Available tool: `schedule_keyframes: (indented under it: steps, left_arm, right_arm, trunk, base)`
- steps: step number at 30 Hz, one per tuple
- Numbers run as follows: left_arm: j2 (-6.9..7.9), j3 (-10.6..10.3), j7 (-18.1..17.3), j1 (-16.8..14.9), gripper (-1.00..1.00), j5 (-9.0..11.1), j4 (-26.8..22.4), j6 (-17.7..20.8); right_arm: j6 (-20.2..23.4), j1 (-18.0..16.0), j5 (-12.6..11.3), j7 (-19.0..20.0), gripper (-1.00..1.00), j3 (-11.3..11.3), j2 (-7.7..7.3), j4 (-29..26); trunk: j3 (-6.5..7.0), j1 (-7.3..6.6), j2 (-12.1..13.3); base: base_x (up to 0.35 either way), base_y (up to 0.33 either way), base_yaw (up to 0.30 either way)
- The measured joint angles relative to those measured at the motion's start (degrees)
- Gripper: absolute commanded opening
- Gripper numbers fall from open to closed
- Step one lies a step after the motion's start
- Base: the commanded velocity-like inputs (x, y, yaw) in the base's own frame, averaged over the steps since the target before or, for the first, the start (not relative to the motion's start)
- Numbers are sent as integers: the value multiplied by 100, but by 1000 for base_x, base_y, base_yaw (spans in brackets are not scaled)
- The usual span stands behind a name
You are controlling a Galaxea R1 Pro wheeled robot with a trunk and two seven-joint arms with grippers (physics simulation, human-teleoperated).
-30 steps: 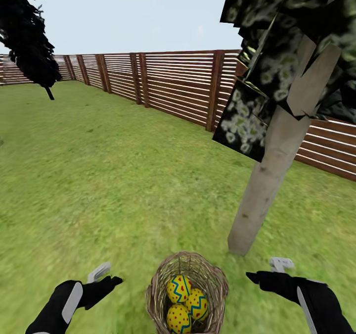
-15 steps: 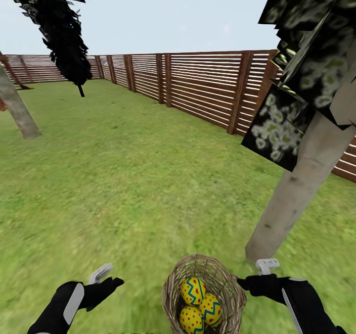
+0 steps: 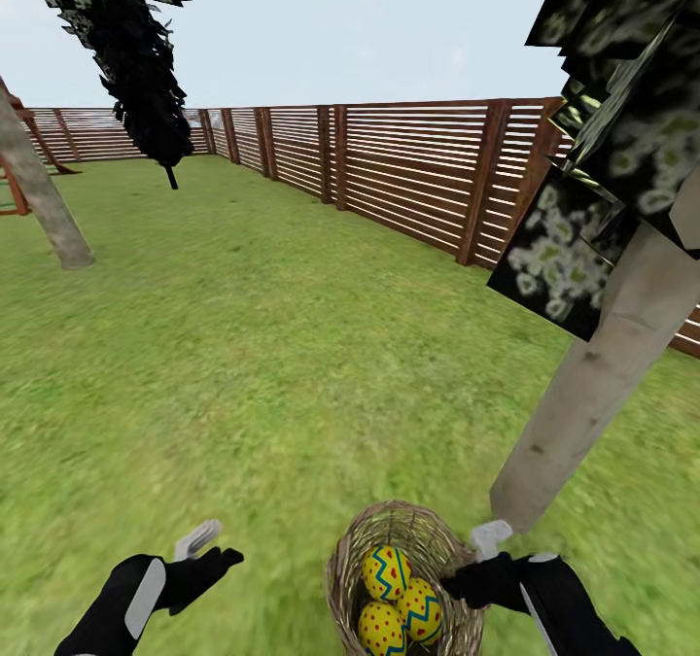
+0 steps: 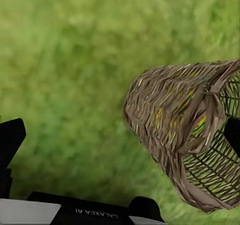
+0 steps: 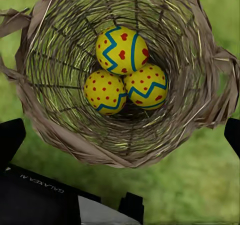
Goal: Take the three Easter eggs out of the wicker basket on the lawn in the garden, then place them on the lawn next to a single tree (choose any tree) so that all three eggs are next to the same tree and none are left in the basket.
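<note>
The wicker basket [image 3: 350,564] stands upright on the lawn [image 3: 243,345], close to the foot of a pale-trunked tree [image 3: 603,374]. Three Easter eggs lie inside it: one on top [image 3: 387,573], two lower [image 3: 420,609] [image 3: 381,629]. My right gripper [image 3: 472,559] hovers open at the basket's right rim. Its wrist view looks straight down into the basket [image 5: 125,155] at the eggs [image 5: 122,50] [image 5: 104,91] [image 5: 146,85], with the gripper [image 5: 121,135] spread wide. My left gripper [image 3: 212,547] is open over the grass, left of the basket. Its wrist view sees the basket's outer wall [image 4: 170,120].
A brown slat fence [image 3: 418,170] runs along the back and right. A second pale trunk [image 3: 44,199] stands far left, with a black conifer-like tree [image 3: 146,63] behind it. Open grass stretches ahead and to the left.
The head camera has turned left, shifting the whole scene right. My right gripper has moved in from beside the basket to its right rim. The left gripper holds its place.
</note>
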Motion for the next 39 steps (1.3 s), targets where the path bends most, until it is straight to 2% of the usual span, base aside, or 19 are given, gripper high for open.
schedule_keyframes:
  steps: [4, 6, 7, 8, 10, 11, 12, 13, 16, 17, 19, 21, 22, 24, 27, 32, 36, 37, 39]
  left_arm:
    - [35, 39, -36, 0, 100, 20, 39, -5]
    - [105, 230, -67, -6, 100, 36, -37, -4]
    - [149, 357, -85, -17, 100, 48, -159, 3]
    - [181, 452, -142, -39, 100, 75, -501, 34]
    - [188, 498, -276, -46, 100, 108, -1049, 87]
    - [188, 513, -457, -70, 100, 340, -1542, 172]
    - [193, 516, -543, -84, 100, 528, -1804, 247]
    - [201, 519, -632, -108, 100, 944, -2084, 409]
    - [209, 517, -705, -189, 100, 1967, -2509, 727]
    - [204, 494, -720, -208, 100, 2434, -2603, 791]
    - [184, 412, -727, -227, 100, 2848, -2666, 832]
    - [184, 222, -760, -234, 100, 3068, -2754, 861]
    - [187, 153, -804, -235, 100, 3107, -2826, 868]
    - [181, 62, -1017, -232, 100, 3149, -3012, 864]
    - [152, 8, -1261, -229, 100, 3148, -3108, 849]
    - [132, -320, -1351, -228, 100, 3123, -3143, 818]
    - [131, -387, -1360, -228, 100, 3117, -3147, 810]
    - [131, -394, -1356, -228, 100, 3119, -3146, 805]
    - [131, -400, -1354, -228, 100, 3117, -3147, 806]
  right_arm:
    - [-312, 0, 18, -3, 100, 63, 7, 416]
    - [-365, 3, 11, 0, 100, 121, 7, 454]
    - [-379, 4, 12, 2, 100, 170, 4, 456]
    - [-388, 1, 13, 2, 100, 220, 4, 456]
    - [-392, 3, 16, -1, 100, 247, 2, 459]
    - [-393, 3, 16, -1, 100, 257, 3, 463]
    - [-394, 5, 16, -2, 100, 260, 2, 464]
    - [-394, 6, 16, -3, 100, 266, 3, 465]
    - [-394, 4, 17, -3, 100, 292, 2, 466]
    - [-389, 2, 19, -6, 100, 352, 1, 464]
    - [-381, 1, 26, -36, 100, 488, 1, 465]
    - [-378, 0, 18, -282, 100, 644, 22, 460]
    - [-377, 0, 9, -465, 100, 699, 59, 459]
    - [-381, 0, -12, -978, 100, 804, 234, 467]
    - [-379, 0, -5, -1292, 100, 852, 385, 455]
    - [-333, -284, -56, -1384, 100, 853, 438, 457]
    - [-104, -699, -76, -1387, 100, 851, 458, 575]
    - [88, -928, -79, -1389, 100, 850, 471, 703]
    - [156, -1087, -86, -1392, 100, 851, 491, 841]
  trunk:
    - [0, 0, 0]
    - [0, 0, 0]
    - [0, 0, 0]
    - [1, 0, 0]
    - [1, 0, 0]
    - [1, 0, 0]
    - [1, 0, 0]
    - [1, 0, 0]
    - [0, 0, 0]
    - [0, 0, 0]
    - [0, 0, 0]
    - [0, 0, 0]
    - [0, 0, 0]
    - [0, 0, 0]
    - [0, 0, 0]
    - [0, 0, 0]
    - [0, 0, 0]
    - [1, 0, 0]
    - [0, 0, 0]
  base:
    - [0, 0, 0]
    - [0, 0, 0]
    - [0, 0, 0]
    - [0, 0, 0]
    - [0, 0, 0]
    - [0, 0, 0]
    - [0, 0, 0]
    - [0, 0, 0]
    - [0, 0, 0]
    - [0, 0, 0]
    - [0, 0, 0]
    - [0, 0, 0]
    - [0, 0, 0]
    - [0, 0, 0]
    - [0, 0, 0]
    - [0, 0, 0]
    - [0, 0, 0]
    - [0, 0, 0]
    - [0, 0, 0]
